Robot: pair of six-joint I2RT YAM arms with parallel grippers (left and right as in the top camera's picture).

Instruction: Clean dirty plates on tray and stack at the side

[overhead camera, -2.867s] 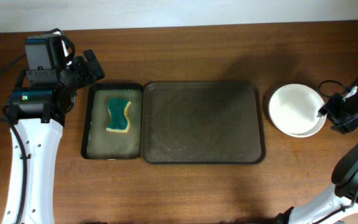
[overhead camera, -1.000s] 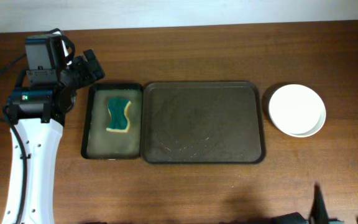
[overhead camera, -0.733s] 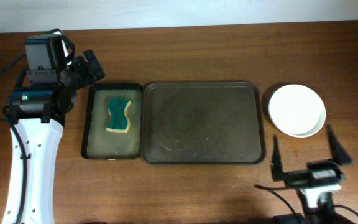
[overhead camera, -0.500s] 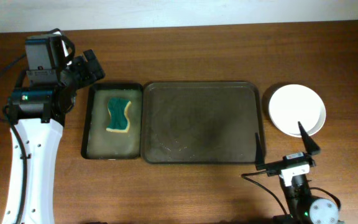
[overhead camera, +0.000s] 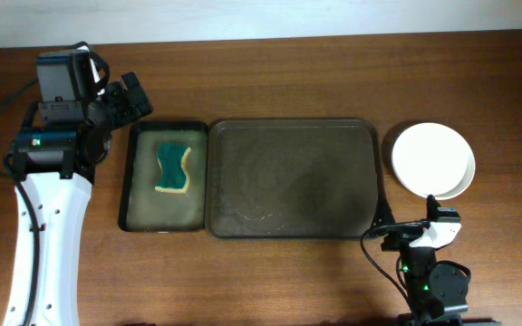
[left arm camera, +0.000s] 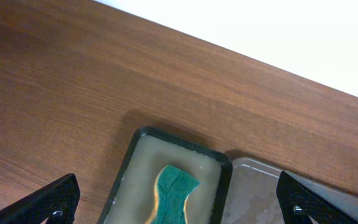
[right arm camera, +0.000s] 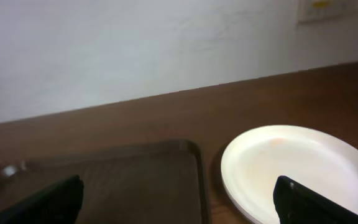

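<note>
Jaws of the right gripper (right arm camera: 178, 186) stand wide apart, holding nothing, at the near edge of the brown wooden table (overhead camera: 279, 81), by the near right corner of the large dark brown rectangular tray (overhead camera: 288, 177). Just beyond, right of that tray's rim and off it, the round white plates (overhead camera: 433, 158) sit stacked on the table, close beside the tray. How many lie in the stack cannot be told. Left of the brown tray, edge to edge with it, lies a narrow black tray (overhead camera: 125, 181) carrying a green-and-yellow sponge (overhead camera: 173, 167). Farther back, the left gripper (left arm camera: 176, 186) hangs spread wide, gripping nothing, by the black tray's far left corner.
</note>
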